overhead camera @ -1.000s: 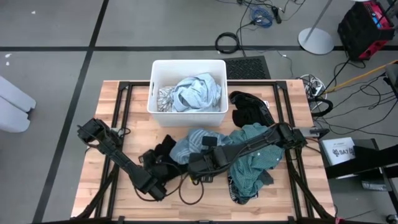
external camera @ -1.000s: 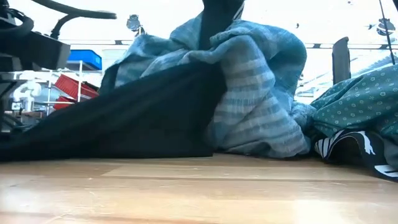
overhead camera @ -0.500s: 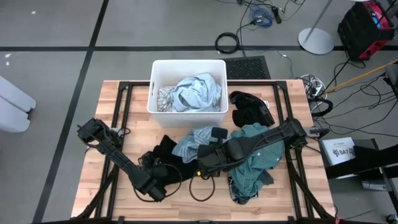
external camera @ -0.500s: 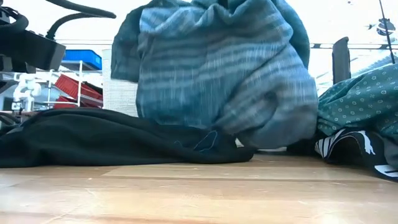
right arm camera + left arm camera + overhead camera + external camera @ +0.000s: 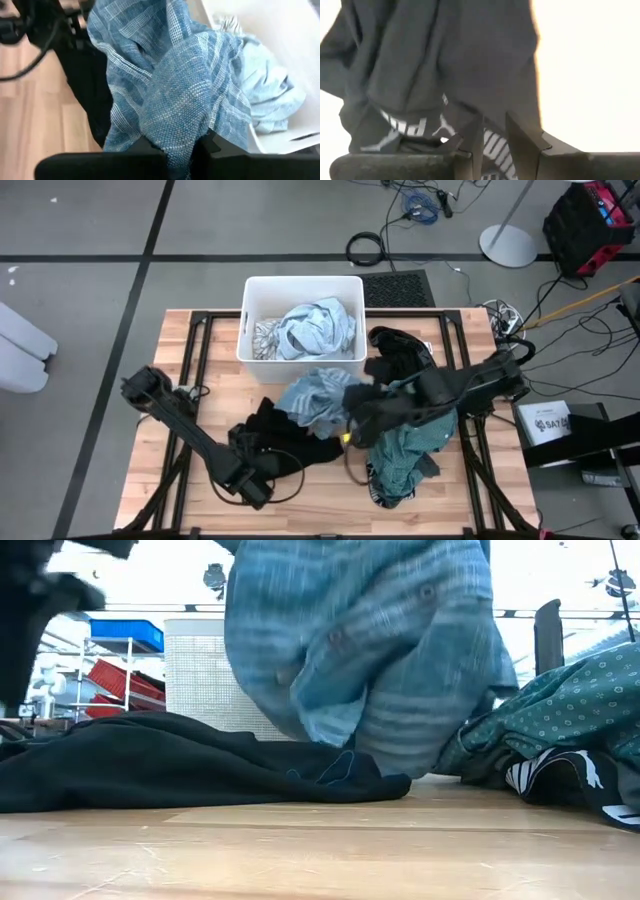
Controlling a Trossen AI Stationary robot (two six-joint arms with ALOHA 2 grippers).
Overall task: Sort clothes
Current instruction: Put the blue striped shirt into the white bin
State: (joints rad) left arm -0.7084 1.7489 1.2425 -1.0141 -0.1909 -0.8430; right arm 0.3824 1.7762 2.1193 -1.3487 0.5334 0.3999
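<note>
Now my right gripper [image 5: 172,150] is pinched tight on the blue striped shirt [image 5: 322,395], which hangs bunched just in front of the white bin [image 5: 250,345]; the bin lies straight ahead. My left gripper [image 5: 492,145] is near the black garment [image 5: 275,435] farther from the bin, fingers slightly parted, holding nothing I can confirm.

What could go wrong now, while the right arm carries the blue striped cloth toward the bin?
1. The striped cloth hangs low from the right pincer. In the low view it nearly touches the black garment, so it may drag it along.
2. The grip is on one bunched fold, which may slip out short of the bin.
3. The bin already holds a light blue garment. The striped cloth may catch on the rim and hang outside.
</note>
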